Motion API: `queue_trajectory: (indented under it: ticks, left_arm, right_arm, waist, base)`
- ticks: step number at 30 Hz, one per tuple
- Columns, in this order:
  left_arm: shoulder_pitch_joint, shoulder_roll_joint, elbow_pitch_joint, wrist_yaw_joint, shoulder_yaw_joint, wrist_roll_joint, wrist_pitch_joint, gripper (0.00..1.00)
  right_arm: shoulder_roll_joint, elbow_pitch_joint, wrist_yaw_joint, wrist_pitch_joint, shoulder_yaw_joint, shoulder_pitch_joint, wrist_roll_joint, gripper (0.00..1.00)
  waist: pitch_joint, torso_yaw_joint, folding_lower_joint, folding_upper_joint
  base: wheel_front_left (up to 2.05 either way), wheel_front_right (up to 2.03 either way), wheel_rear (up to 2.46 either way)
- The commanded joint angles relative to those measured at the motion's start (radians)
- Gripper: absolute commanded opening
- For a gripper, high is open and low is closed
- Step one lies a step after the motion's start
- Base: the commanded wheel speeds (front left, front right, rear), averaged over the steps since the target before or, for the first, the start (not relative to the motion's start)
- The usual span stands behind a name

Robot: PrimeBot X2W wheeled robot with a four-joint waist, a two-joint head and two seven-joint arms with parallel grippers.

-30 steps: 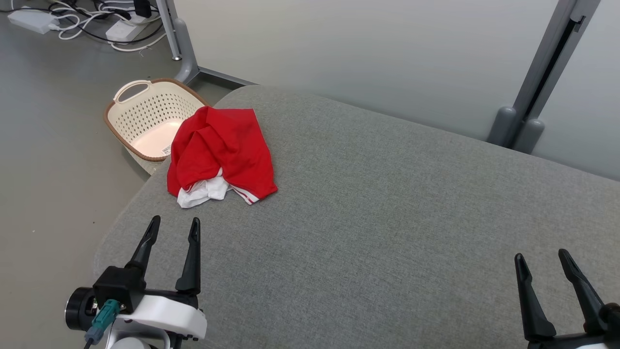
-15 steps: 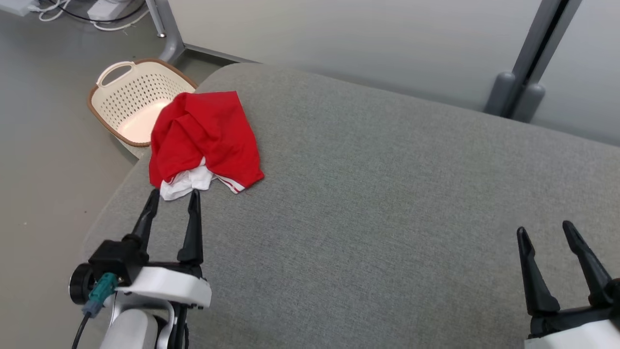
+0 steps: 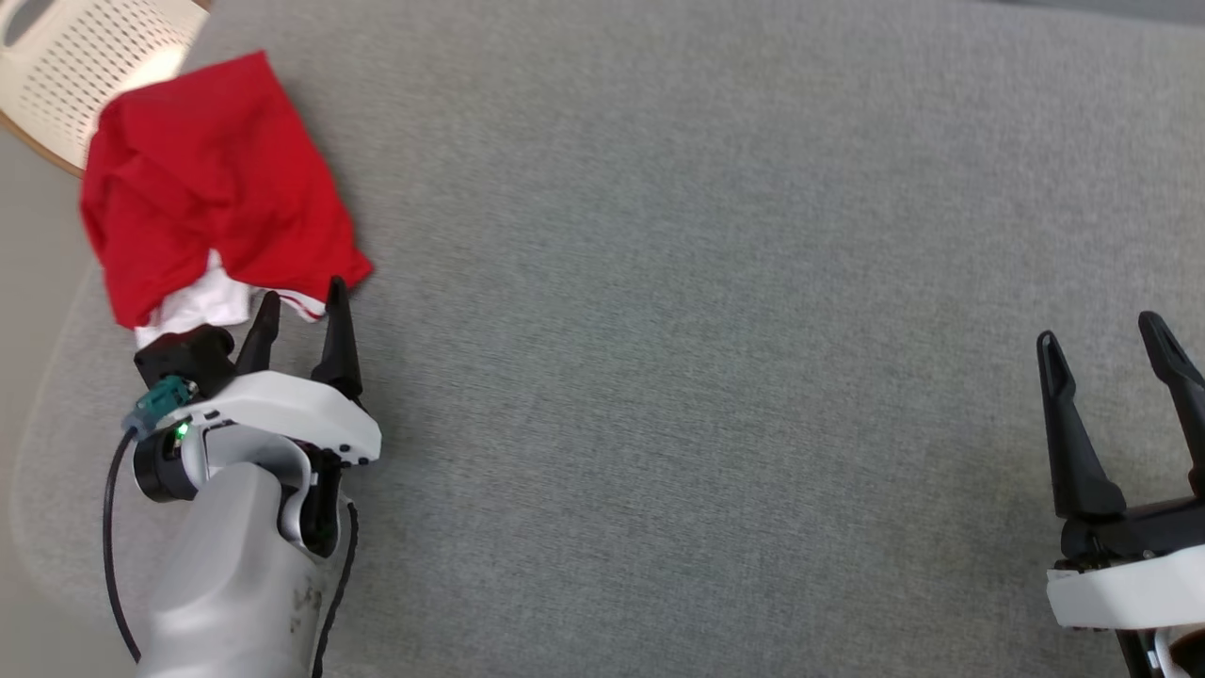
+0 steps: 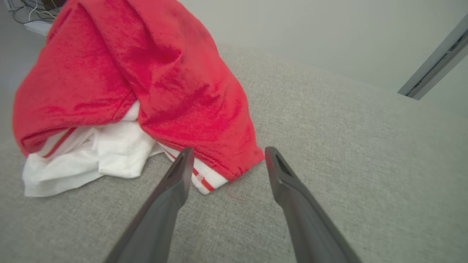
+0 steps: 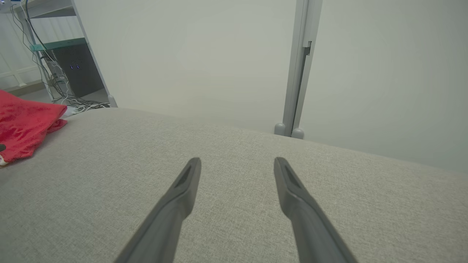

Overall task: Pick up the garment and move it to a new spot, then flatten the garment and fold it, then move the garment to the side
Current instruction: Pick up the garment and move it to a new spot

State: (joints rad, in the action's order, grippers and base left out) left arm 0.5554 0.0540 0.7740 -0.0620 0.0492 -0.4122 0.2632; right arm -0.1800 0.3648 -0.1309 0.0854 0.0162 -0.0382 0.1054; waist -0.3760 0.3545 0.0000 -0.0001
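Red garment (image 3: 212, 179), cushion's (image 3: 706, 282) left edge. Pickup step: your empty left gripper (image 3: 301, 297) gapes around its hem; close it next.

Cream basket (image 3: 56, 80) beside grey cushion (image 3: 678, 282)

My head view's top-left corner cuts off the basket (image 3: 66, 71), and the garment (image 3: 207, 179) hides part of its rim. My right wrist view crops the garment too.
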Motion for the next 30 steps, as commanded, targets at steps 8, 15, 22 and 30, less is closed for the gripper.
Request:
queue_trajectory:
  ticks: [8, 15, 22, 30]
  left_arm:
    - [0.168, 0.022, 0.254, -0.033, -0.088, -0.05, 0.0, 1.0]
    - [0.164, 0.029, 0.219, -0.047, -0.123, -0.005, 0.001, 0.0]
    - [0.052, 0.022, -0.071, -0.047, -0.19, 0.113, 0.002, 0.0]
    - [-0.152, 0.012, -0.411, -0.052, -0.186, 0.237, 0.002, 0.0]
  right_arm:
    - [-0.016, 0.0, 0.0, 0.003, 0.004, 0.049, -0.004, 1.0]
    - [-0.02, -0.009, 0.0, 0.005, 0.008, 0.054, 0.007, 1.0]
    - [0.002, -0.033, 0.0, -0.02, 0.023, 0.018, 0.015, 1.0]
    - [0.04, -0.077, 0.0, -0.055, 0.023, -0.049, 0.027, 1.0]
  waist:
    - [-0.109, -0.048, 0.0, 0.0]
    - [-0.091, -0.03, 0.0, 0.0]
    - [0.008, -0.01, 0.0, 0.0]
    - [0.182, -0.004, 0.0, 0.0]
  base:
    - [0.0, 0.0, 0.0]
    - [0.0, 0.0, 0.0]
    - [0.0, 0.0, 0.0]
    - [0.0, 0.0, 0.0]
